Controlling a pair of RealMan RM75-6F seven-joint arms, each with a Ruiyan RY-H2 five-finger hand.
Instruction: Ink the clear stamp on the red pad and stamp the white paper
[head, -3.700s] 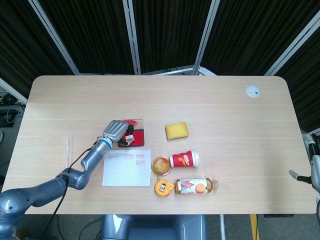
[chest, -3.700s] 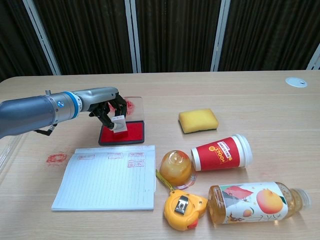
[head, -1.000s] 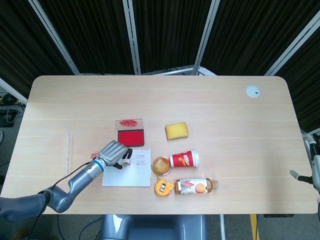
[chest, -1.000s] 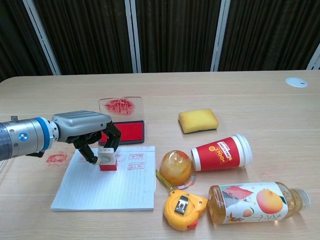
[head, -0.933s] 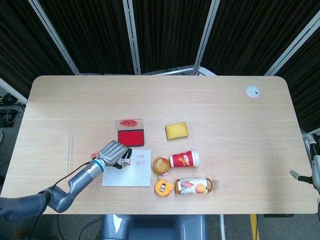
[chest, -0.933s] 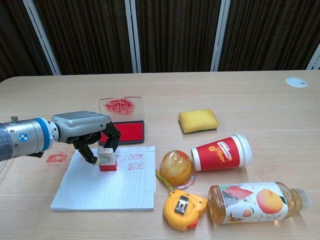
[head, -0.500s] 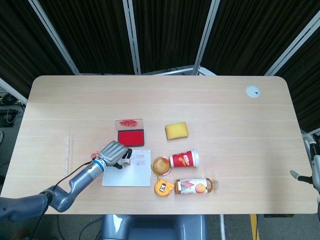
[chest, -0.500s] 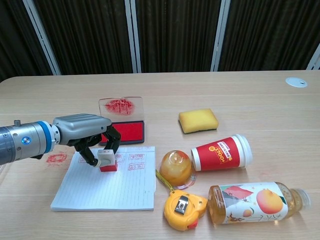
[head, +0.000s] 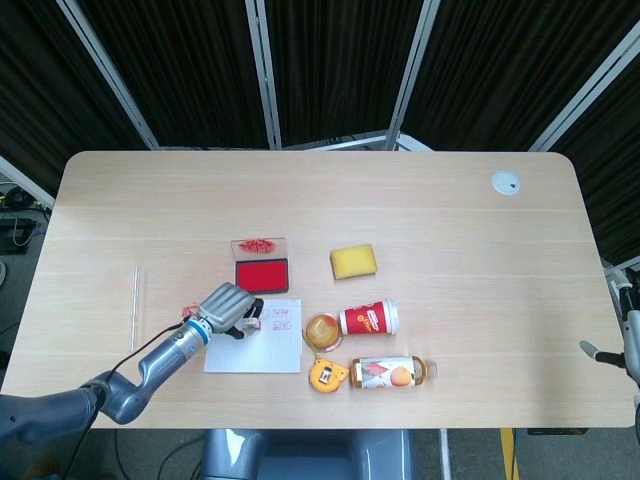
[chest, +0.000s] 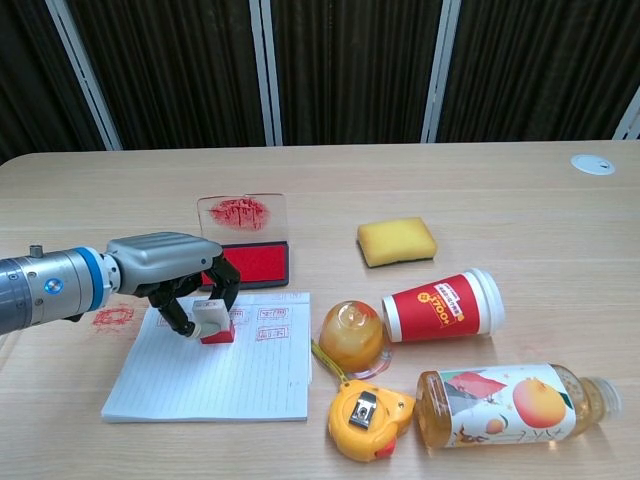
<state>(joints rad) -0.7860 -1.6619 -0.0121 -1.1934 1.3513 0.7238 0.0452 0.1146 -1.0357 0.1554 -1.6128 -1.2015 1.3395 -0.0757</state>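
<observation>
My left hand (chest: 170, 268) (head: 225, 305) grips the clear stamp (chest: 213, 320) and holds it upright with its red base down on the upper part of the white paper (chest: 230, 380) (head: 262, 350). Several red stamp marks line the paper's top edge. The red ink pad (chest: 256, 264) (head: 262, 273) lies just beyond the paper, its clear lid (chest: 241, 212) standing open behind it. In the head view the stamp shows between my fingers. At the far right edge of the head view only a small part of my right hand (head: 598, 351) shows, off the table.
Right of the paper lie an orange jelly cup (chest: 351, 335), a red paper cup (chest: 443, 304) on its side, a yellow tape measure (chest: 368, 420) and a juice bottle (chest: 512, 400). A yellow sponge (chest: 397, 241) sits further back. A red smear (chest: 113, 316) marks the table left of the paper.
3.7 s ago my left hand held the stamp on the red pad; it has since come toward me onto the paper. Over the last second the hand tilted slightly, with the stamp staying in place.
</observation>
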